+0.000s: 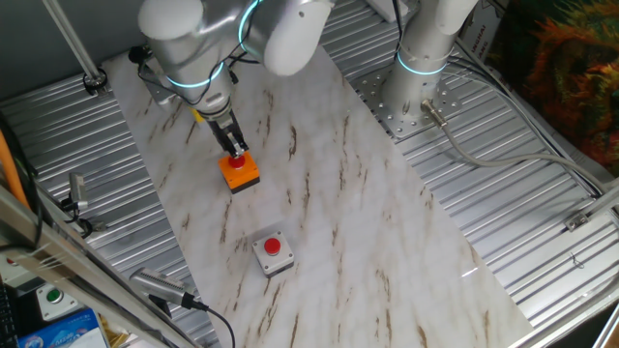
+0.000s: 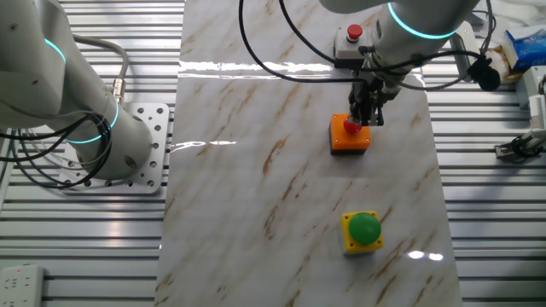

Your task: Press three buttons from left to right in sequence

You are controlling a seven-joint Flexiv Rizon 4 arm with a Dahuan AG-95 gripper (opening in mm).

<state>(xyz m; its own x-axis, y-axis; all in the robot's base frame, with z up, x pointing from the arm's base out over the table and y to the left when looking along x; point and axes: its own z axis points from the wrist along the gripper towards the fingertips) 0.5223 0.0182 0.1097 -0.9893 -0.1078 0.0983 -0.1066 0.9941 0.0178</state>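
Note:
The orange box point(image 1: 240, 174) point(image 2: 351, 141) with its red button point(image 2: 349, 127) sits in the middle of the marble board. My gripper point(image 1: 236, 148) point(image 2: 365, 119) points down at it, fingers shut together, tips touching the red button. The light-grey box point(image 1: 273, 253) with a red button point(image 2: 353, 33) stands on one side of the orange box. On the other side is the yellow box with a green button point(image 2: 363, 228). In one fixed view my arm hides the yellow box.
A second arm's base point(image 1: 424, 60) point(image 2: 90, 119) is bolted on a plate beside the marble board point(image 1: 338, 193). Cables trail over the ribbed metal table. A white box with a green button point(image 1: 54, 298) lies by blue packaging at the table edge. Clamps sit at the table's side.

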